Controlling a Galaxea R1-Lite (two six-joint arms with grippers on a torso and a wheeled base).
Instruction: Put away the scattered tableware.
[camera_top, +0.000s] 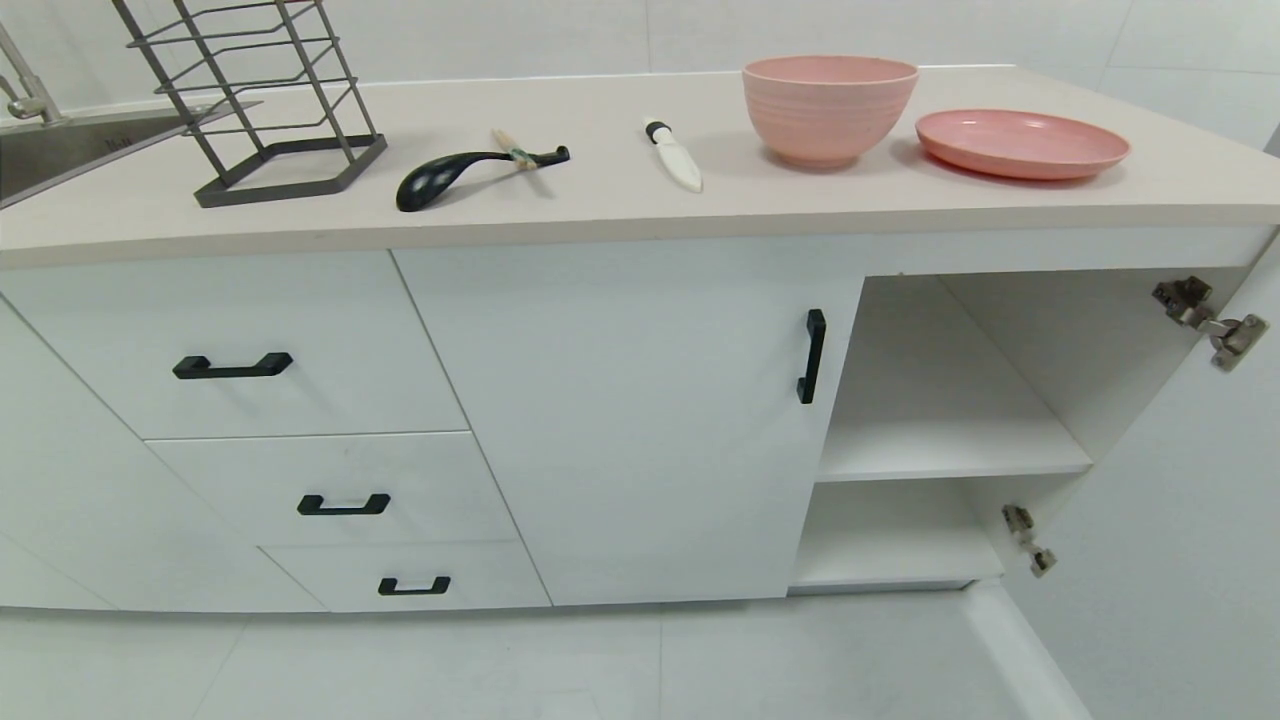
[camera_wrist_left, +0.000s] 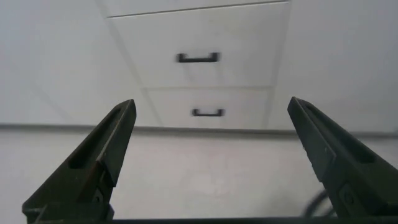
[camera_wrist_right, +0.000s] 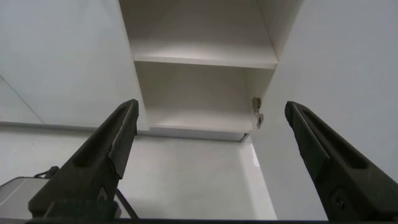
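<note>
- Cupboard (camera_top: 940, 440), 5 o'clock from the bowl: door swung wide, two white shelves showing.
- Wire rack (camera_top: 270, 100) upright on the surface (camera_top: 600, 205), far out at 9 o'clock.
- Pink bowl (camera_top: 828, 105), ribbed, upright; inside hidden. Pink plate (camera_top: 1020, 143) just at its 3 o'clock.
- White knife (camera_top: 675, 160) at the bowl's 9 o'clock. Black spoon (camera_top: 440, 180) further along, handle crossing a wooden stick (camera_top: 515, 150).
- Left gripper (camera_wrist_left: 210, 106) faces the drawers, right gripper (camera_wrist_right: 210, 104) faces the cupboard: both jaws spread.
- Mark on sink (camera_top: 60, 150) too small to read.

Kitchen. The countertop (camera_top: 600, 205) carries a sink (camera_top: 60, 150), dish rack (camera_top: 270, 100), bowl (camera_top: 828, 105) and plate (camera_top: 1020, 145). Drawers (camera_wrist_left: 199, 34) face the left gripper (camera_wrist_left: 211, 102); an open shelved cupboard (camera_wrist_right: 205, 62) faces the right gripper (camera_wrist_right: 211, 104).
</note>
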